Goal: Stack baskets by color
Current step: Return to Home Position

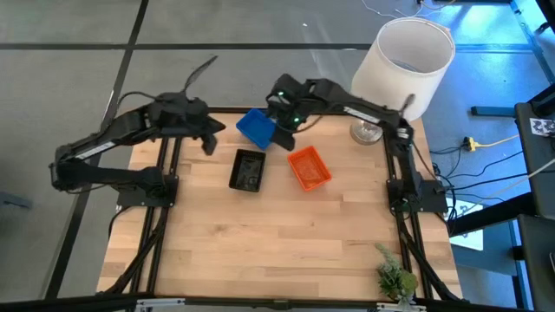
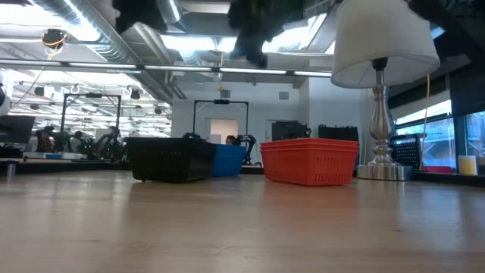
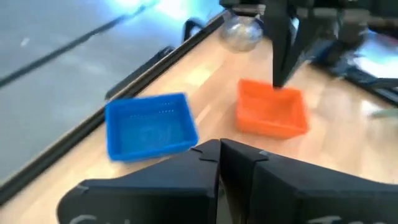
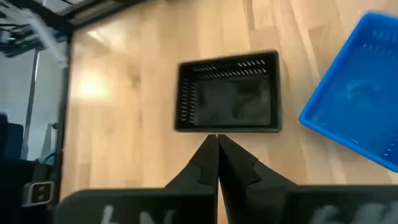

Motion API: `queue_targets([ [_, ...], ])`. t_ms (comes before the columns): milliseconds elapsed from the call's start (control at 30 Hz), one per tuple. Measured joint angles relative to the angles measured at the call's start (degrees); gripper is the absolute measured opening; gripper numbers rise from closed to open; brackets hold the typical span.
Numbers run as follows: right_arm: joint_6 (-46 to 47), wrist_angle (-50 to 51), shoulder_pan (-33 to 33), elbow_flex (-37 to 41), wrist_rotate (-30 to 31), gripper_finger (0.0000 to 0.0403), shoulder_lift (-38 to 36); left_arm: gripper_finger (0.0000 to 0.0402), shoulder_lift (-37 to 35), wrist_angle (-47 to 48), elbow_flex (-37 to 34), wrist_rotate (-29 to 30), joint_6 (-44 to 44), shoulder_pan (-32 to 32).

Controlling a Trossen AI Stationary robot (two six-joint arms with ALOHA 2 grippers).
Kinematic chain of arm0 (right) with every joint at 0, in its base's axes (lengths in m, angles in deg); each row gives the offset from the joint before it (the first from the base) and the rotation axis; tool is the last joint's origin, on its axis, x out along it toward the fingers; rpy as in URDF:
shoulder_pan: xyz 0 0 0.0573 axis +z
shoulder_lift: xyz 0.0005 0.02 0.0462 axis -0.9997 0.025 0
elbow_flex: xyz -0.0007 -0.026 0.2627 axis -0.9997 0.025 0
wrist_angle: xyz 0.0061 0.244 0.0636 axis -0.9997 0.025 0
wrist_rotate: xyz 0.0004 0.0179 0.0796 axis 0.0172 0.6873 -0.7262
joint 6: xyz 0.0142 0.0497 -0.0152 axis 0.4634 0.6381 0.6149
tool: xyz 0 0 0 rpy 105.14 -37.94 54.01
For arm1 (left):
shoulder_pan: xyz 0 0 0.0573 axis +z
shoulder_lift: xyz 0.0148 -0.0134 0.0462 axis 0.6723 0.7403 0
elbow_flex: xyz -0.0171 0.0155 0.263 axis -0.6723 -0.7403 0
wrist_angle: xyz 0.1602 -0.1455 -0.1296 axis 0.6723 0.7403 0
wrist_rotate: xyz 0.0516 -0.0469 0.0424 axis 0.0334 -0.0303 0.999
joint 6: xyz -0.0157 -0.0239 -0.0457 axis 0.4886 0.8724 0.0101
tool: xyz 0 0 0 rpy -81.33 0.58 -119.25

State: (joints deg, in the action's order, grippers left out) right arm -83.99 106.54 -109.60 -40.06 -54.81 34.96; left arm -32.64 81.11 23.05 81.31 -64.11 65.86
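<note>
Three stacks of baskets rest on their bottoms on the wooden table (image 1: 260, 251): a blue stack (image 1: 256, 127) near the far edge, a black stack (image 1: 247, 170) nearer the middle, and an orange stack (image 1: 309, 167) to the black one's right. My left gripper (image 1: 208, 144) hangs shut above the table, left of the blue stack. My right gripper (image 1: 284, 140) hangs shut in the air between the blue and orange baskets. In the left wrist view the shut fingers (image 3: 219, 149) point past the blue stack (image 3: 149, 127) and orange stack (image 3: 272, 109). The right wrist view shows the black stack (image 4: 227, 93) beyond its shut fingers (image 4: 216, 146).
A lamp with a large white shade (image 1: 406, 61) stands at the far right corner on a silver base (image 1: 368, 133). A small green plant (image 1: 395, 279) sits at the near right corner. The near half of the table is bare wood.
</note>
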Motion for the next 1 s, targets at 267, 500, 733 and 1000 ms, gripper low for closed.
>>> queue_targets([
  [267,-0.64,2.52,3.47,-0.09,9.11,0.0001,-17.25,0.0,-8.87,3.16,0.07,-7.0,-7.31,-0.2],
  [500,0.27,9.18,7.98,-0.09,21.82,0.0,-31.91,0.0,-14.22,6.49,-0.43,-5.46,-8.57,-0.2],
  [733,10.62,18.58,14.35,-0.07,36.15,0.0,-42.38,0.0,-23.92,-4.41,-12.09,-7.85,-8.37,-0.19],
  [1000,23.44,26.0,26.55,0.55,53.46,0.0,-50.57,0.0,-32.86,-19.45,-26.08,-10.54,-7.45,-0.17],
])
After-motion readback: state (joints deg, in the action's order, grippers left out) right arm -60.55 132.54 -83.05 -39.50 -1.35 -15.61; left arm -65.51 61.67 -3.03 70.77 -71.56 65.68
